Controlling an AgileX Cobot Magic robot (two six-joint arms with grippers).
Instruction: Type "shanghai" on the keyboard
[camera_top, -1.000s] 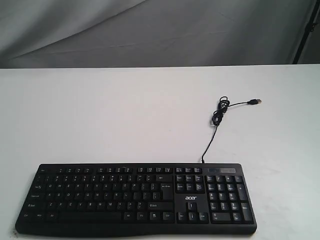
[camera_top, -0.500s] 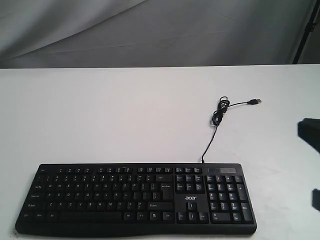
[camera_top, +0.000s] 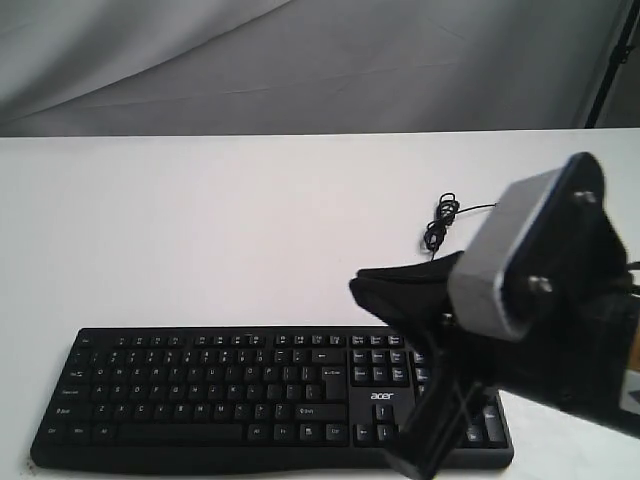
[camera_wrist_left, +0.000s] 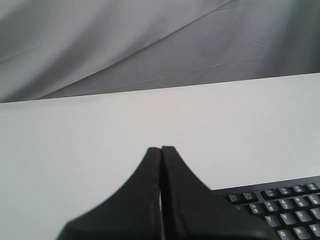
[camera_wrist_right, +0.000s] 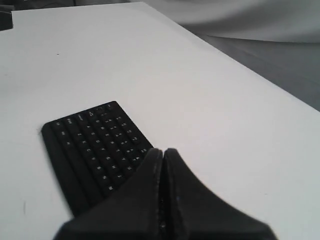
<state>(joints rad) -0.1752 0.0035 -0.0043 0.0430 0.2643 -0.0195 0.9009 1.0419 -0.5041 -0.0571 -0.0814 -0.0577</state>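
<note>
**Position.** The wide black plastic keyboard with white key legends (camera_top: 200, 390) lies flat along the near edge of the white surface (camera_top: 200, 230). Its thin black cable (camera_top: 437, 228) runs away from the back edge into a loose coil. In the exterior view my right arm (camera_top: 540, 290) covers the number pad end. The letter block is in the open.

**Claw state.** My right claw (camera_wrist_right: 162, 150) has its fingers pressed together into one wedge, with nothing between them. It hangs above the keyboard (camera_wrist_right: 95, 145) and is not touching it. My left claw (camera_wrist_left: 161, 148) is likewise together and empty. It sits over bare surface, with a corner of the keyboard (camera_wrist_left: 280, 202) just beside it.

**Handling.**
- I judge the body stiff and light. The surface looks smooth, so a sideways push would likely slide the keyboard.
- The keys are probably sprung, with short travel. A light vertical press should be enough.
- No grasp is called for. The contact point is the centre of a single key cap, met by the joined tip.
- The keys stand close together. An off-centre touch could press two at once.
- The cable is limp and well apart from the letter block. I leave it alone.
</note>
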